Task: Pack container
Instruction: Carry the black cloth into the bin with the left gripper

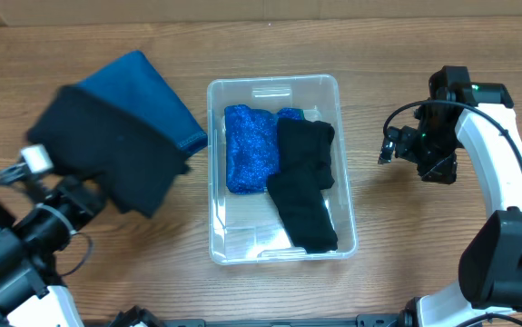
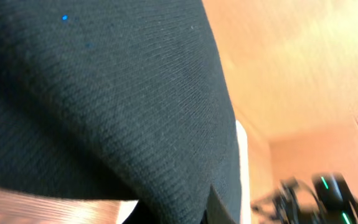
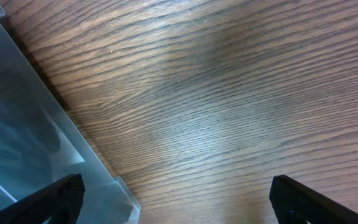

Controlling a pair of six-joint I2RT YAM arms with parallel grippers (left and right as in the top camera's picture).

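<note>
1 container (image 1: 273, 80) holds 1 blue cloth (image 1: 247, 150), 1 black cloth (image 1: 304, 195). L gripper holds 3rd cloth (image 1: 106, 145). R gripper (image 3: 175, 190) fingers apart.

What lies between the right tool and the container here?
Nothing but bare wooden table. The overhead view shows an empty strip between the right tool and the container. The right wrist view shows only wood grain beside the bin's wall.

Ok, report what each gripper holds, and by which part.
Left gripper: the black cloth, near its lower edge; fingers partly hidden. Right gripper: nothing, open over the table beside the container.
</note>
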